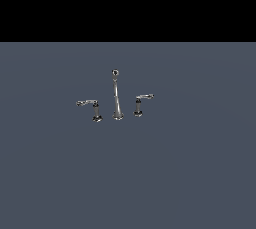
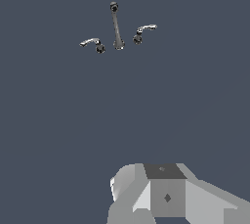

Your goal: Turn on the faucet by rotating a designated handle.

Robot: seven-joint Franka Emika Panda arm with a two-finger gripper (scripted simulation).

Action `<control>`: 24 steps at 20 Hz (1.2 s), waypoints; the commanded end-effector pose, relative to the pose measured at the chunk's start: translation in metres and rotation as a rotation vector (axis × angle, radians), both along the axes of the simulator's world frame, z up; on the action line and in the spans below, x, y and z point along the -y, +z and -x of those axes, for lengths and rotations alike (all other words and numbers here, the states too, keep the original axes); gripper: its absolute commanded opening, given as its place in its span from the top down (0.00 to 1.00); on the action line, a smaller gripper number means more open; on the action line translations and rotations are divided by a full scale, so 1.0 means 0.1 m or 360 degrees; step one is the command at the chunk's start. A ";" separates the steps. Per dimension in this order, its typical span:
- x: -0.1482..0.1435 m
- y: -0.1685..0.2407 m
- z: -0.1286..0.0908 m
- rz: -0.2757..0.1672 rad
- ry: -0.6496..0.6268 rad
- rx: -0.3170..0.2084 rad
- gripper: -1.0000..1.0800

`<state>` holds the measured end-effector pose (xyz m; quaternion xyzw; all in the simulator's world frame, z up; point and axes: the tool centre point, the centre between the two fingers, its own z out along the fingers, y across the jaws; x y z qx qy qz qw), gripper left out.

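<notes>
The faucet (image 1: 118,103) is a small chrome set standing on the grey-blue floor, with a tall thin spout (image 1: 116,95) topped by a round knob. The handle (image 1: 88,103), a long curved lever on a short post with a dark base, stands at the exterior view's left of the spout. A smaller lever (image 1: 144,97) stands on the other side. In the wrist view the faucet (image 2: 116,27) and the handle (image 2: 90,41) look small and far off. The gripper shows only at the bottom edge of the wrist view; nothing touches the faucet.
A grey and white block of the robot's body (image 2: 166,196) fills the lower edge of the wrist view. Flat grey-blue floor (image 1: 128,183) spreads all round the faucet, ending in black at the back of the exterior view.
</notes>
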<state>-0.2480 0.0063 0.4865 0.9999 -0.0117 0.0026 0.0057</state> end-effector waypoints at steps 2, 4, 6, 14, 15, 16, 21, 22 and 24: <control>0.00 0.00 0.00 0.0000 0.0000 0.0000 1.00; -0.01 -0.01 0.00 0.0000 -0.0007 0.0000 1.00; -0.03 -0.04 -0.01 0.0000 -0.0020 0.0000 1.00; -0.20 -0.25 -0.09 -0.0002 -0.0134 0.0000 1.00; -0.24 -0.29 -0.10 -0.0002 -0.0156 0.0000 1.00; -0.27 -0.34 -0.12 -0.0002 -0.0179 0.0000 1.00; -0.48 -0.60 -0.23 -0.0004 -0.0319 -0.0001 1.00; -0.52 -0.66 -0.26 -0.0005 -0.0351 -0.0001 1.00; -0.61 -0.78 -0.32 -0.0006 -0.0414 -0.0001 1.00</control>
